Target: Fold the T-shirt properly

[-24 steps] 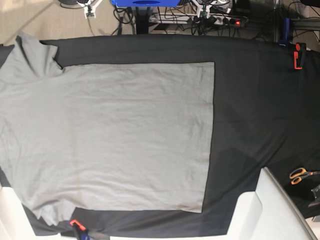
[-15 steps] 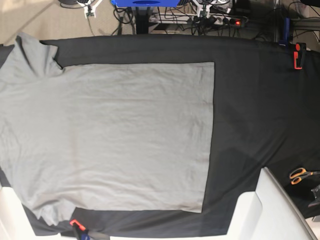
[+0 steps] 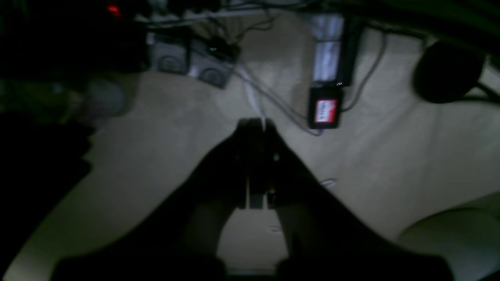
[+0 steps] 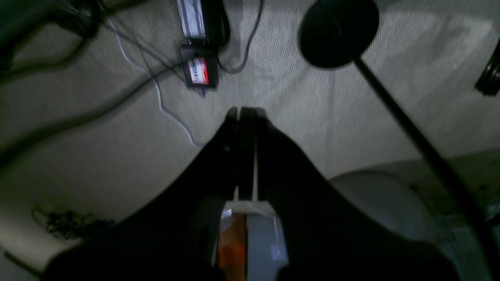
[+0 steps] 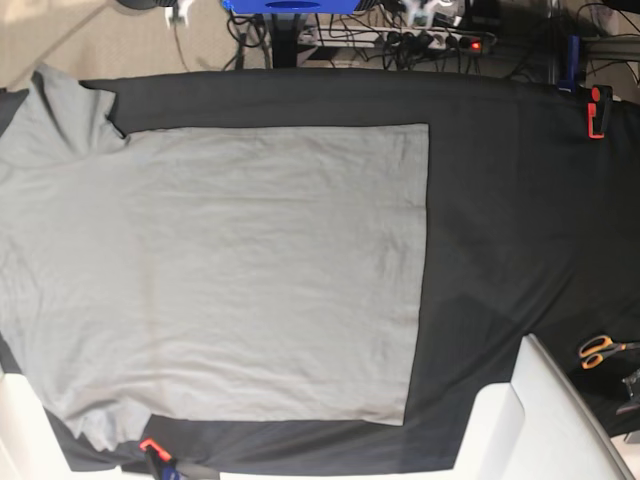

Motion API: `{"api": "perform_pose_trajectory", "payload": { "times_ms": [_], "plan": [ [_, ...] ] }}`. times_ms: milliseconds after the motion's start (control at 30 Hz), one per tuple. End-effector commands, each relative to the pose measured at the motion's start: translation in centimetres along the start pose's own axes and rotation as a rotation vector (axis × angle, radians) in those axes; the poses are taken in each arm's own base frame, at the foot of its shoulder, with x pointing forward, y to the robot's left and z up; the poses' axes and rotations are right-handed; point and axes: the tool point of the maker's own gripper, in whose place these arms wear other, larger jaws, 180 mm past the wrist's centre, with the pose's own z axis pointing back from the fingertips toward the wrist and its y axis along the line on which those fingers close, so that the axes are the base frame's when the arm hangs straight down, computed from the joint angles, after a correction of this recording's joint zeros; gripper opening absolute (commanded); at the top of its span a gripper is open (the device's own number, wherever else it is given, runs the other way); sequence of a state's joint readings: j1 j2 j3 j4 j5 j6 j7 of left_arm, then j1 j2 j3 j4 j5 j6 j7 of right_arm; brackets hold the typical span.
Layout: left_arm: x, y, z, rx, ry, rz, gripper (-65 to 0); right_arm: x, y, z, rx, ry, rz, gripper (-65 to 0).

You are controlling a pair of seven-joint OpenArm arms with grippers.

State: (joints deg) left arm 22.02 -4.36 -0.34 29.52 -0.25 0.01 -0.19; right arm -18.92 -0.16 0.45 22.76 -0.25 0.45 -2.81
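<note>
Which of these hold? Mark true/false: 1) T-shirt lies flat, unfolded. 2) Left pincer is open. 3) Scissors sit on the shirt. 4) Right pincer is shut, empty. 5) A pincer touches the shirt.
1) True: the T-shirt lies spread flat.
2) False: the left pincer is shut.
3) False: the scissors lie on the black table cover, apart from the shirt.
4) True: the right pincer is shut, holding nothing.
5) False: neither pincer is over the table.
</note>
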Motion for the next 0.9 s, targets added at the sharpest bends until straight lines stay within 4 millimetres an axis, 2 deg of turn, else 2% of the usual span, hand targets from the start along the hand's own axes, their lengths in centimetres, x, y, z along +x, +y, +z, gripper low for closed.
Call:
{"api": "perform_pose_trajectory", "payload": {
  "times_ms": [0, 67, 133, 200, 333, 433, 600, 733, 867],
  "plan": [
    [-1.5, 0.8, 0.7, 0.014, 0.008, -0.008, -65.0, -1.6, -1.5, 0.4, -0.028, 0.025, -0.003, -65.0],
    [-1.9, 2.2, 1.8, 0.032, -0.020, -0.033, -65.0, -2.5, -2.2, 1.2, -0.040, 0.022, 0.001, -65.0],
    [-2.2, 3.0, 2.8, 0.040, -0.041, -0.053, -65.0, -2.7, -2.5, 2.3, -0.049, -0.002, 0.003, -65.0],
    [-2.6, 3.9, 4.0, 0.048, -0.061, -0.075, -65.0, -2.5, -3.8, 3.6, -0.077, -0.033, -0.036, -65.0],
    [-2.0, 4.3, 6.4, 0.050, -0.125, -0.097, -65.0, -2.1, -5.7, 6.3, -0.120, -0.070, -0.072, -65.0],
    [-0.4, 6.1, 8.7, 0.091, -0.204, -0.022, -65.0, -1.4, -7.0, 8.5, -0.151, -0.118, -0.082, -65.0],
    [4.6, 8.1, 13.8, 0.131, -0.388, 0.033, -65.0, 0.4, -9.5, 12.5, -0.215, -0.190, -0.109, -65.0],
    [9.0, 8.8, 18.0, 0.156, -0.530, 0.012, -65.0, 3.9, -11.4, 15.9, -0.265, -0.309, -0.120, -65.0],
    [13.8, 8.4, 21.2, 0.148, -0.672, -0.015, -65.0, 8.8, -13.5, 19.5, -0.313, -0.473, -0.156, -65.0]
  ]
}}
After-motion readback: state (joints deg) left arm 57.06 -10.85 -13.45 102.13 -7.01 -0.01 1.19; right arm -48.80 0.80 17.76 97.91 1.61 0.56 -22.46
